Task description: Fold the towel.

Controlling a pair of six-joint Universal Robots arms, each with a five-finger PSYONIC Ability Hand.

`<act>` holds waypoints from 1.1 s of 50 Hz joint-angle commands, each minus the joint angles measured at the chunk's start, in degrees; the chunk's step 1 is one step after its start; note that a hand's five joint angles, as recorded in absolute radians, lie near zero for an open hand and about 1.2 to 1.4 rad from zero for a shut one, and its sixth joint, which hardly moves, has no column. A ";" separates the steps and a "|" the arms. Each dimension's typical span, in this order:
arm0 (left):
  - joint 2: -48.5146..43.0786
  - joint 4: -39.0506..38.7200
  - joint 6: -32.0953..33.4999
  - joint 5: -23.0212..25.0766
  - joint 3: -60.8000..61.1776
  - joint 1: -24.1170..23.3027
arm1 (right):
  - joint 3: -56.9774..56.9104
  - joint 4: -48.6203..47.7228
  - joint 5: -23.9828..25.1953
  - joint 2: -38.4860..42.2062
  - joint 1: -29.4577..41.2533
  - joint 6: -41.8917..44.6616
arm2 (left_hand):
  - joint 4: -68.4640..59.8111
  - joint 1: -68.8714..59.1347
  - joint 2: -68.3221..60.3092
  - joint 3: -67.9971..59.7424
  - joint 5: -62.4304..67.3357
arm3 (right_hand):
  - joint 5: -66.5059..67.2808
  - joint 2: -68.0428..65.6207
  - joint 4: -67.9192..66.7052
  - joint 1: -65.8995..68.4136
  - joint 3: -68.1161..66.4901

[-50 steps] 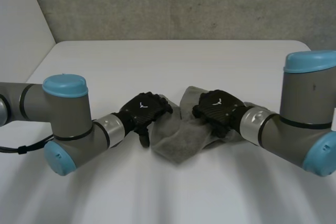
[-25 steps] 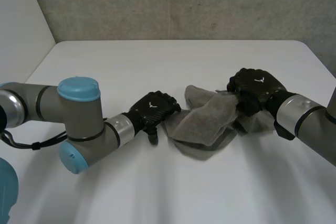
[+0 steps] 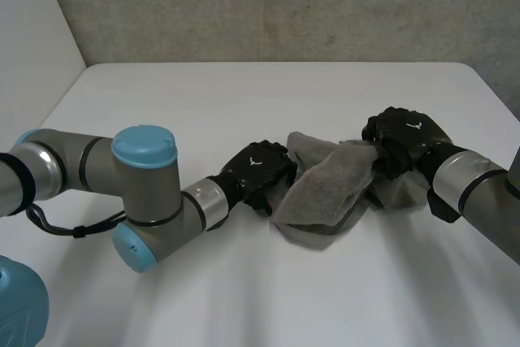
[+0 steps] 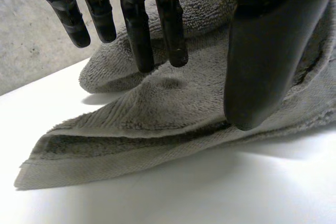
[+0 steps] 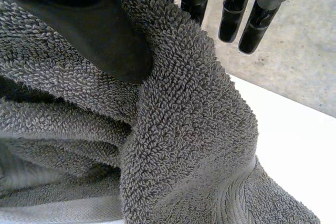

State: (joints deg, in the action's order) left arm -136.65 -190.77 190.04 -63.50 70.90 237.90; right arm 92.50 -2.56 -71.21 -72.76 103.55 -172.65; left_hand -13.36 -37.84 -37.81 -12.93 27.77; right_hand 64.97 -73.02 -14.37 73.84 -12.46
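- One white bench (image 3: 244, 103) carries everything, and both arms reach in low across it.
- One grey terry towel (image 3: 325, 193) lies bunched on the bench between the left robot hand (image 3: 260, 172) and the right robot hand (image 3: 404, 137), touching both. A loosely doubled flap with a flat woven band along its edge spreads beside the left robot hand. A thicker heap sits under the right robot hand.
- The right robot hand pinches a raised fold at the towel's edge on its own side. Its thumb (image 5: 105, 35) presses into the pile, and cloth rises between the thumb and the straight fingers.
- The left robot hand is spread and holds nothing. Its straight fingers (image 4: 137, 35) hang over the nearest part of the towel, tips at or just above the pile, with the thumb pointing down beside them.
- Handling, as I judge it: the towel is soft, light and limp, so it will sag and crease wherever it is unsupported, though the looped pile should grip well. The best hold is a corner or the banded hem, one per robot hand, so the cloth can be drawn flat before folding.
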 commanded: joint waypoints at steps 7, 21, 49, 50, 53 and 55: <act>0.60 0.84 -3.80 -0.04 0.73 -1.21 | 0.67 -1.74 -5.68 -0.54 -1.15 -1.11 | 3.36 -42.16 -42.19 2.93 42.23 | 5.03 -6.98 4.37 6.16 2.46; 5.78 2.86 -8.63 -0.04 4.86 -0.51 | 0.93 -2.01 -5.87 -1.68 -1.42 -0.50 | 3.36 5.59 5.56 2.93 -5.52 | 5.03 -6.98 4.37 6.16 2.46; 2.80 2.34 -10.29 -0.48 2.93 -2.00 | 0.93 -2.98 -5.87 -0.80 -4.32 -0.49 | 3.36 -20.69 -20.73 2.93 20.77 | 5.03 -6.98 4.37 6.16 2.46; 2.79 2.34 -10.30 -0.48 2.93 -2.00 | 0.93 -2.89 -5.95 -0.89 -4.32 -0.49 | 3.36 -20.81 -20.85 2.93 20.89 | 5.03 -6.98 4.37 6.16 2.46; 1.65 2.42 -12.85 -0.48 1.79 -3.41 | 0.93 -2.54 -5.69 -1.24 -4.32 -0.41 | 3.36 -42.15 -42.19 2.93 42.23 | 5.03 -6.98 4.37 6.16 2.46; 2.17 2.60 -15.56 -0.66 1.87 -3.67 | 0.93 -2.45 -5.51 -1.51 -4.32 -0.32 | 3.36 -42.16 -42.19 2.93 42.23 | 5.03 -6.98 4.37 6.16 2.46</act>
State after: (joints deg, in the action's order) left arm -133.78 -188.44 179.06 -64.01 73.71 235.57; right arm 93.39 -5.40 -76.98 -73.68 99.18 -173.09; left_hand -13.36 -73.71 -74.72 -12.93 64.84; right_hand 64.98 -72.98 -14.37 73.85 -12.45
